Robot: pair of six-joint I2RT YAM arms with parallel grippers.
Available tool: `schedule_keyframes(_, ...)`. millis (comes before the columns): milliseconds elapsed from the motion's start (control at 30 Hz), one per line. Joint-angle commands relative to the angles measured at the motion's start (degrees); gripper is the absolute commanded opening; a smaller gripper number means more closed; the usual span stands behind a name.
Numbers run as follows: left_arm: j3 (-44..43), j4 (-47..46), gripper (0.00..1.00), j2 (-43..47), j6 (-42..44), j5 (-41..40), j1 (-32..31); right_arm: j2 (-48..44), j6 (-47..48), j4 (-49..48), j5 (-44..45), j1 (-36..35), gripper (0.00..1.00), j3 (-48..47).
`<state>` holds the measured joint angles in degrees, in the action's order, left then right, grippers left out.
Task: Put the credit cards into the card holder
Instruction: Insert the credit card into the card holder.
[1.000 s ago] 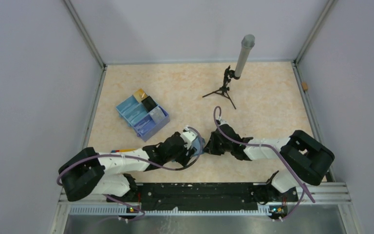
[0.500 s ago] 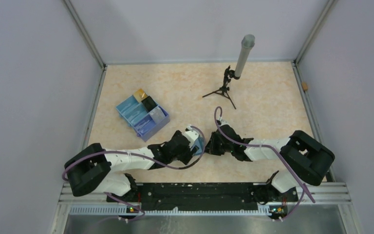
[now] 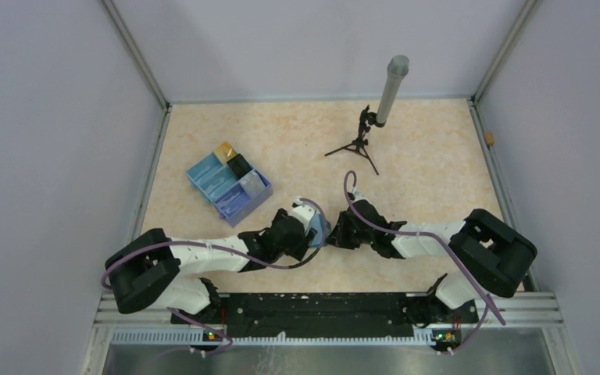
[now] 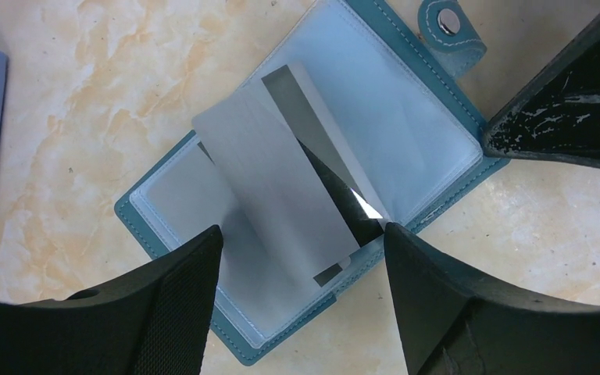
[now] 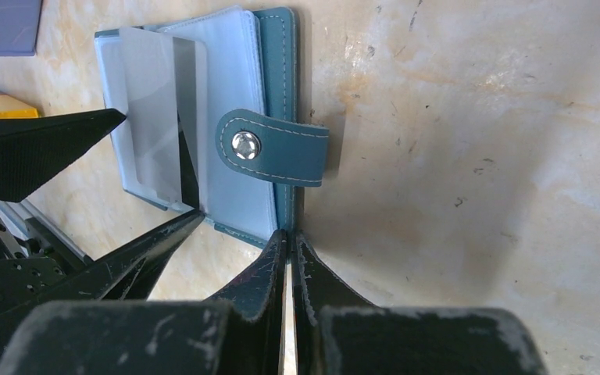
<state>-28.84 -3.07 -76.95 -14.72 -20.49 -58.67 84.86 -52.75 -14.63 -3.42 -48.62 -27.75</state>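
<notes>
Both arms reach low and inward, and their wrists meet over the middle of the table.

Left gripper (image 4: 301,234): the jaws stand wide apart and point down, and nothing is gripped. The silver credit card (image 4: 273,187) lies between the two fingers with a gap showing on each side.

Right gripper (image 5: 289,238): the jaws are pressed together. Their tips sit at the teal rim of the card holder (image 4: 437,156), on the side carrying the clasp strap (image 5: 269,148).

The card holder lies open and flat directly under the left jaws, just ahead of the right tips. It is teal outside, with pale blue clear sleeves inside.

The silver card has a brushed grey face. It lies askew across the open holder with its far end over the sleeve; I cannot tell whether it is tucked in.

Well off the left gripper's outer side is a blue tray box (image 3: 230,195). Gold (image 3: 224,151), black (image 3: 240,165) and silvery (image 3: 254,181) pieces sit in its side compartments.
</notes>
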Motion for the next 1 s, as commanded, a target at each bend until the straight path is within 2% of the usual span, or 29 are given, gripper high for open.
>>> schedule_keyframes(0,-1.54,-3.16,0.75,-1.50,-3.59,-1.33,-0.19,1.08,0.77,2.10,0.21,-0.11,0.00,1.47)
schedule_keyframes(300,-2.33,-3.53,0.74,-2.12,-8.74,-1.98,-0.22,1.19,0.81,2.15,0.12,-0.06,0.00,1.37)
schedule_keyframes(633,-4.87,8.23,0.79,2.61,-18.41,-2.88,-0.21,1.10,0.55,1.41,-0.30,-0.04,0.00,1.56)
schedule_keyframes(967,-5.07,13.14,0.75,4.91,-30.07,1.68,-0.01,1.24,0.60,1.63,-0.31,-0.11,0.00,1.42)
